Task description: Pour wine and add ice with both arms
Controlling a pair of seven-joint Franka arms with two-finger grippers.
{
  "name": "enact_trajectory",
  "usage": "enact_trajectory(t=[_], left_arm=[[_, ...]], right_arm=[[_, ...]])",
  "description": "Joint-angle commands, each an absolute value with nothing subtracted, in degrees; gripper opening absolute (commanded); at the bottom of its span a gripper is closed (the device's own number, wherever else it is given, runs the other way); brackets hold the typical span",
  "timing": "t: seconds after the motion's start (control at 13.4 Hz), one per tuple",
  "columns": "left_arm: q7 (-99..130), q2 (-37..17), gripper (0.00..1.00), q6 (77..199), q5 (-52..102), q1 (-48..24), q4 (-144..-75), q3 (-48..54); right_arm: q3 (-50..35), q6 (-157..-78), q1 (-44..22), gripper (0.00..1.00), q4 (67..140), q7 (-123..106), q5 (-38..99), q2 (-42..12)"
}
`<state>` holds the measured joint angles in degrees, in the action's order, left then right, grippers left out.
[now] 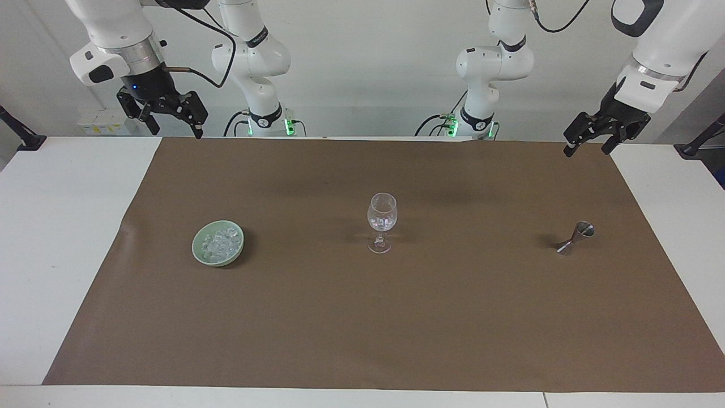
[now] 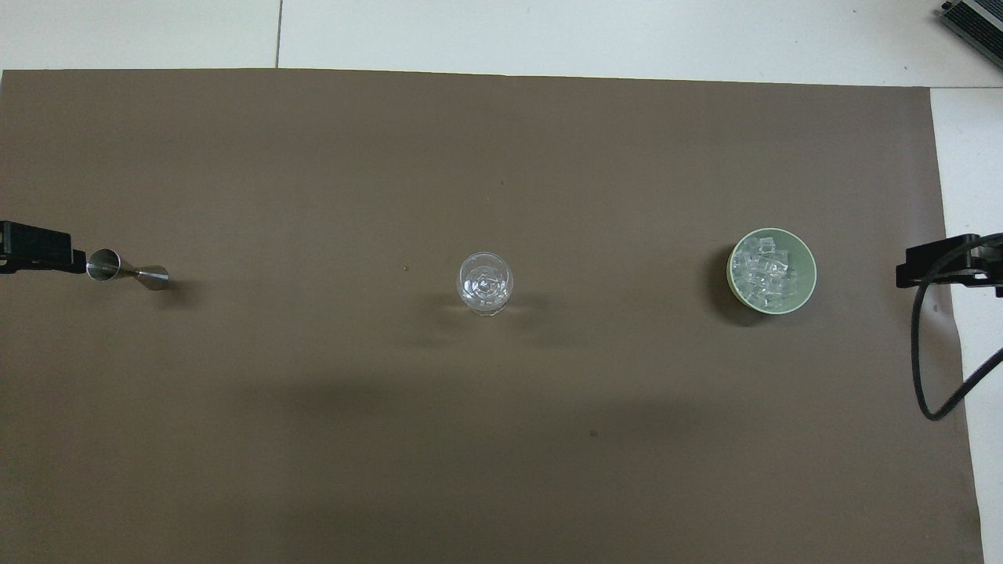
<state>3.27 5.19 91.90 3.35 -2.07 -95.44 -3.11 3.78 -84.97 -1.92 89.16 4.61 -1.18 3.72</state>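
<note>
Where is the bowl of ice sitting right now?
The pale green bowl with the ice sits on the brown mat toward the right arm's end of the table, level with the stemmed glass at the middle.

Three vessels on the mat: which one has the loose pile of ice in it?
The pale green bowl toward the right arm's end: ice is heaped in it. The stemmed glass stands mid-mat; the metal measuring cup stands toward the left arm's end.

Brown mat (image 1: 362,317) covers most of white table (image 1: 62,226). Black cable (image 2: 932,368) loops over mat edge & table at right arm's end. Grey device corner (image 2: 975,23) (mostly cut off) sits farthest from robots, same end.
</note>
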Motion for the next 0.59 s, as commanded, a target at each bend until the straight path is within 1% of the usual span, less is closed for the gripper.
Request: enact_trajectory(t=[0.0,0.52], left_arm=[[2.6,4.9,1.00,90.5,2.4,-3.1,-94.6,-3.8],[2.9,5.2,1.00,90.1,2.5,-3.1,-94.4,-3.5]], right_arm=[[4.3,-84.8,-2.3,1.00,90.5,3.5,-0.2,5.0],[4.3,-84.7,-2.3,1.00,90.5,3.5,-0.2,5.0]])
